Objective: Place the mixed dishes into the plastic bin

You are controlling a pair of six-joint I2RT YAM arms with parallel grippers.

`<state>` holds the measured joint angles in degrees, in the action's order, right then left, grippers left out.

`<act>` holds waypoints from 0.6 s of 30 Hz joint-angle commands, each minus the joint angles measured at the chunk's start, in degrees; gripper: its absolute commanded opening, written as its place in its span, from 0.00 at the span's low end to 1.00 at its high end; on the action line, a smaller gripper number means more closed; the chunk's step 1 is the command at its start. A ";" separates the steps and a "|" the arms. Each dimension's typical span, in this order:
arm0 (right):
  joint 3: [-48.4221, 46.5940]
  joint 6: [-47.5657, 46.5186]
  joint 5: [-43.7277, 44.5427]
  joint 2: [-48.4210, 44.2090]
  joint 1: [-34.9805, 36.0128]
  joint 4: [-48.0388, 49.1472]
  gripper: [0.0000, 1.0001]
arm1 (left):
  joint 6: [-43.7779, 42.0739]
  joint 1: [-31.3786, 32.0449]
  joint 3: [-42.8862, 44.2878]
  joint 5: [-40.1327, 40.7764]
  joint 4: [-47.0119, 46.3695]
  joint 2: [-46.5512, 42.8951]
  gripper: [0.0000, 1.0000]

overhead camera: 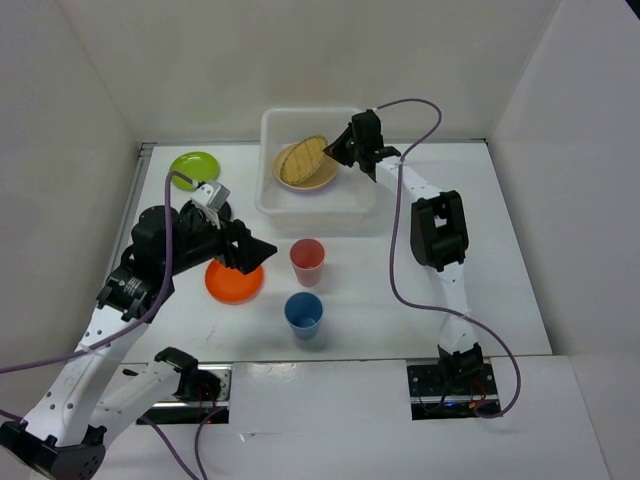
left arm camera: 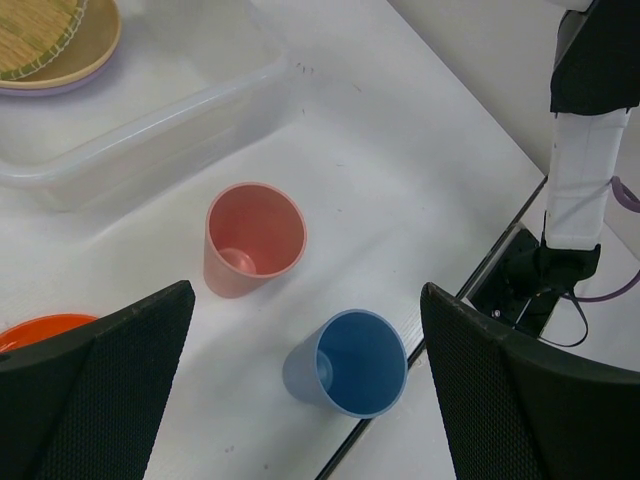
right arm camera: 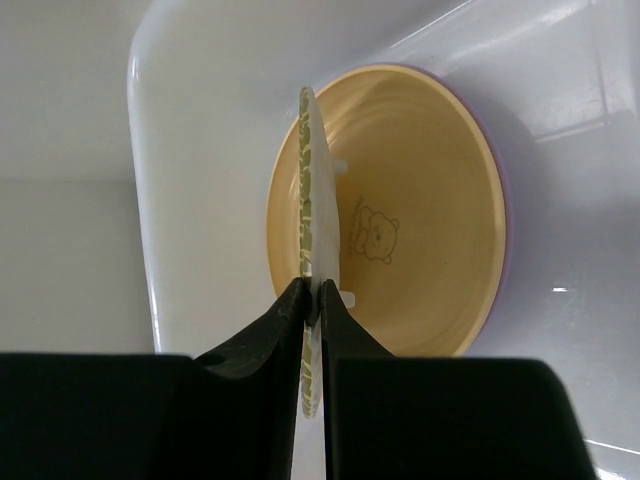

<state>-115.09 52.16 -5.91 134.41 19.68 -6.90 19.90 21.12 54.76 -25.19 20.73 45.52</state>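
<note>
Right gripper [right arm camera: 312, 297] pinches woven bamboo plate [overhead camera: 303, 160] over plastic bin [overhead camera: 268, 160] | we should lower it flat before release | left gripper [left arm camera: 307, 290] spread wide

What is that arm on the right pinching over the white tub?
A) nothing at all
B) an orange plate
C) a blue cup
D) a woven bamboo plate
D: the right gripper is shut on the rim of the woven bamboo plate, held on edge over the pale yellow plate lying in the plastic bin.
</note>
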 commanded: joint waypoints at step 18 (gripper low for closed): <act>-25.08 -7.50 7.05 12.18 0.80 -25.15 0.46 | 1.02 -0.29 0.61 0.32 -0.25 -2.80 1.00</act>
<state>-133.78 47.33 -1.54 144.29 20.05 -25.52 19.90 21.12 54.76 -24.71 21.54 43.62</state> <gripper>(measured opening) 0.454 1.000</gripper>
